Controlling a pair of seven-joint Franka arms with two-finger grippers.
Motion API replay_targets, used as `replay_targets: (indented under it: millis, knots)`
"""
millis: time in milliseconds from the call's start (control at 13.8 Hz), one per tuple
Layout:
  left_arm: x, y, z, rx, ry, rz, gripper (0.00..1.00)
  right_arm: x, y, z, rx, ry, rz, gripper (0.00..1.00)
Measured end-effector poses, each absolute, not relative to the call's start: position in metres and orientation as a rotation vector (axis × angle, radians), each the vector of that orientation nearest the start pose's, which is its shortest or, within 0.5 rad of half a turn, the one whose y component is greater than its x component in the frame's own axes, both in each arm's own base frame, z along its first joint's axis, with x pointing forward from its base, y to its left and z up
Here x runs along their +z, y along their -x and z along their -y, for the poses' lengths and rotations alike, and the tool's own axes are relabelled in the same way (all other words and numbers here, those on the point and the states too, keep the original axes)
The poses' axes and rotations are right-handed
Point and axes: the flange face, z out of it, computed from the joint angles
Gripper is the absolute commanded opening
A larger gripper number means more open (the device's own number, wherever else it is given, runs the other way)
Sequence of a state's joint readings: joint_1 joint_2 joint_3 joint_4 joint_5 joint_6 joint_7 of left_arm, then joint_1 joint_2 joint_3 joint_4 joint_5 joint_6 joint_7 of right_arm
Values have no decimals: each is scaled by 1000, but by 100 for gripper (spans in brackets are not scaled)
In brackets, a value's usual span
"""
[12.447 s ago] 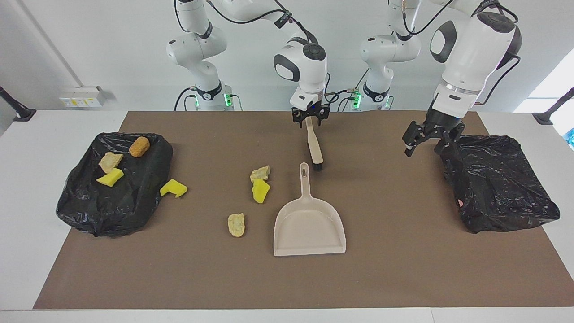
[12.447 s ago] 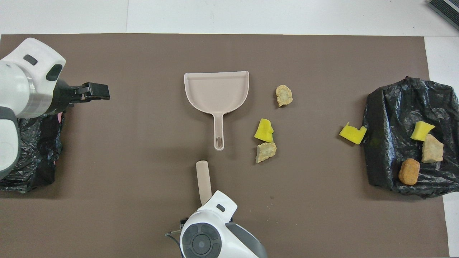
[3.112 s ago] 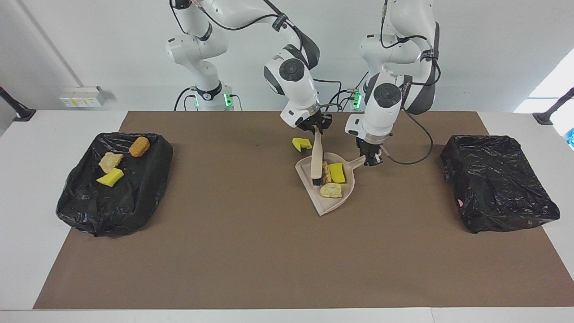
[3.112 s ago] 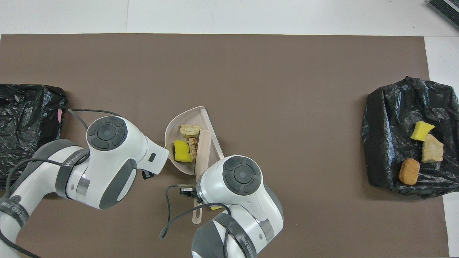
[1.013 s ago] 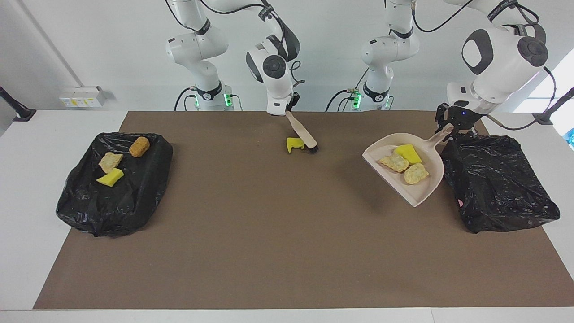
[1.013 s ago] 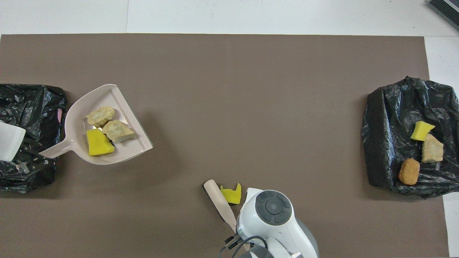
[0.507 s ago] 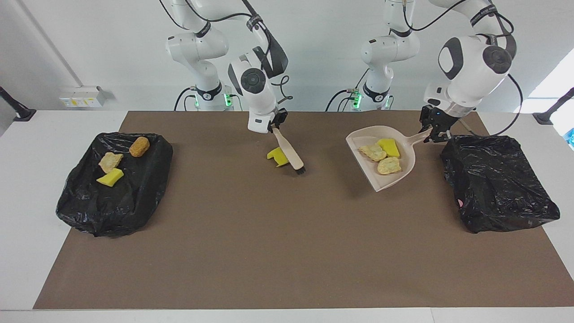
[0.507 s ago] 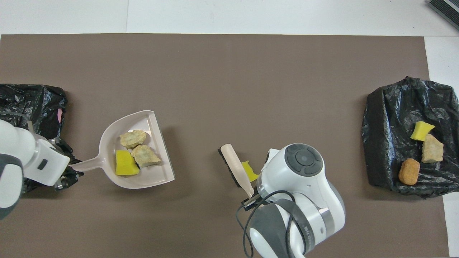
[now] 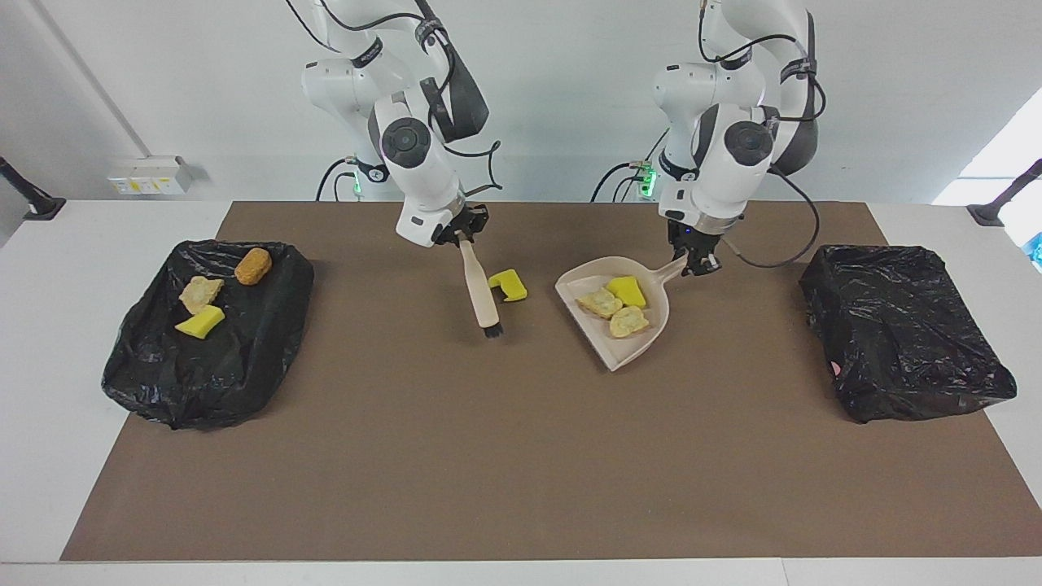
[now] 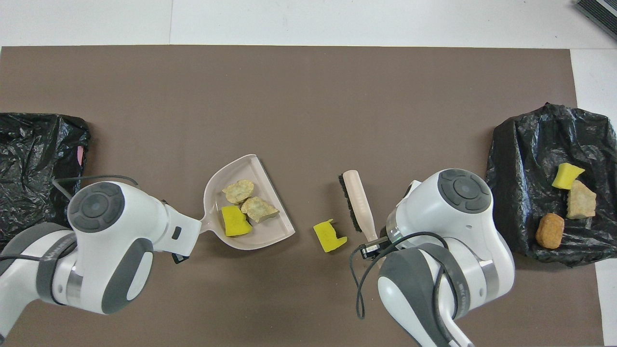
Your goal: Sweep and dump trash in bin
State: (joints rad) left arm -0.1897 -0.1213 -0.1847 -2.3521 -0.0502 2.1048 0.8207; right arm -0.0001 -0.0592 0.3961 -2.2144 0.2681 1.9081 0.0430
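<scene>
Plainly the trash is light, soft stuff: foam chunks and crumbly lumps that a brush can push without effort, though the crumbly ones may shed bits if pressed hard. None of it needs gripping; it is better nudged from its side by the bristles. One yellow chunk lies loose on the brown mat, between the brush and the dustpan. It looks like a notched wedge, with the notch facing the right arm's end of the bench, and has no clear long axis.

Three more scraps, a yellow piece and two pale lumps, sit in the dustpan. The pan's open lip faces away from the robots and toward the loose chunk, its handle running back up to the left pincer, which is pinched on that handle. Whether the pan rests on the mat or hangs just over it I cannot tell.

The right pincer is clamped on the brush handle; the brush slants gently, bristles down at the mat.

Three further scraps lie on the black bag at the right arm's end. The other black bag, at the left arm's end, shows none.
</scene>
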Motion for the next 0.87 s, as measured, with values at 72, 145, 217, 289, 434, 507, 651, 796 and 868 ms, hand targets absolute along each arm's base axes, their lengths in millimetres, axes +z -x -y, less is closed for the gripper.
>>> replay_targets:
  millis: [72, 145, 217, 289, 434, 507, 651, 796, 868]
  knots:
    - [363, -435, 183, 207, 2657, -1755, 0, 378, -442, -197, 428, 2943, 307, 0]
    - [361, -434, 186, 212, 2655, -1758, 0, 372, -436, -191, 417, 2954, 286, 0]
    - [362, -434, 186, 211, 2654, -1759, 0, 367, -428, -187, 408, 2969, 266, 0]
    - [362, -434, 187, 209, 2652, -1762, 0, 363, -419, -186, 406, 2984, 243, 0]
    - [362, -432, 191, 207, 2625, -1798, 0, 359, -408, -191, 399, 3004, 187, 0]
    - [362, -431, 193, 207, 2588, -1850, 0, 360, -404, -200, 393, 3013, 131, 0]
    - [362, -431, 194, 205, 2526, -1936, 0, 358, -392, -228, 382, 3026, -17, 0]
    - [362, -430, 195, 205, 2501, -1971, 0, 350, -378, -253, 407, 3025, -194, 0]
    - [362, -429, 197, 206, 2491, -1982, 0, 345, -373, -263, 437, 2995, -288, 0]
